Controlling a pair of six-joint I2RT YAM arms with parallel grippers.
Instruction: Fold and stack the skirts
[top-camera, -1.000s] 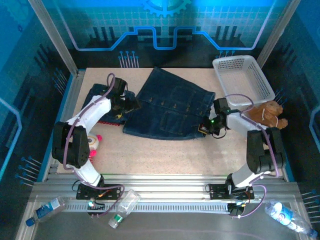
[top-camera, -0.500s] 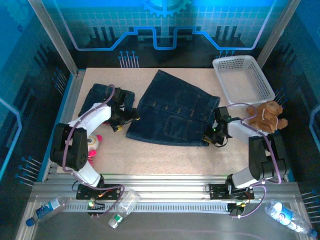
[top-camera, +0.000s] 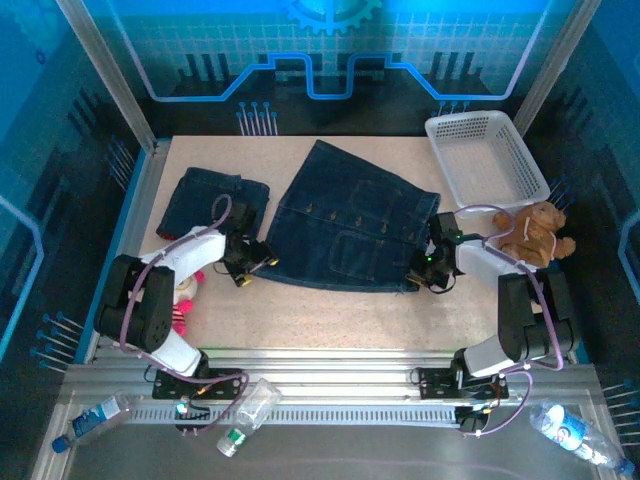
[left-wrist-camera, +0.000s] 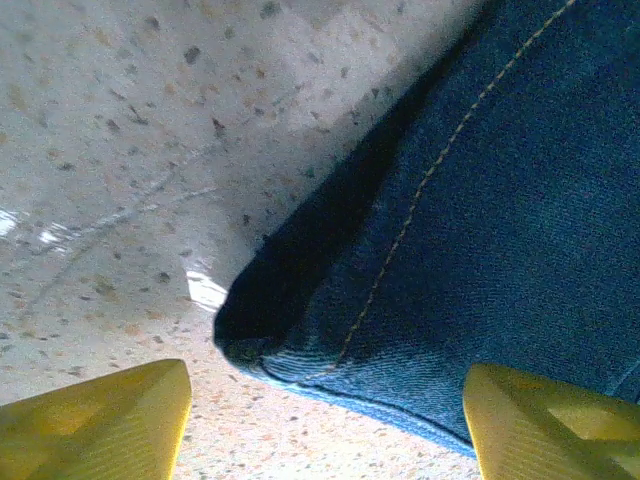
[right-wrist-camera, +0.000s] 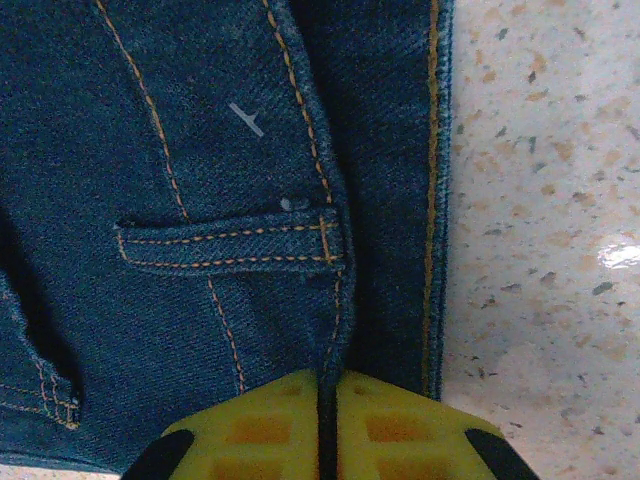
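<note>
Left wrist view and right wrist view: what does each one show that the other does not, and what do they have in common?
Left wrist, not right wrist: the left claw is open, its yellow fingers wide apart, with a rounded corner of the skirt lying between them.
Right wrist, not left wrist: the right claw is shut and appears to pinch a fold of the skirt. A belt loop and a small white thread lie ahead of it.
Both: blue denim with orange stitching, lying on the speckled table.

spread skirt lies centre; folded skirt left of it; basket far right, bear before it.
</note>
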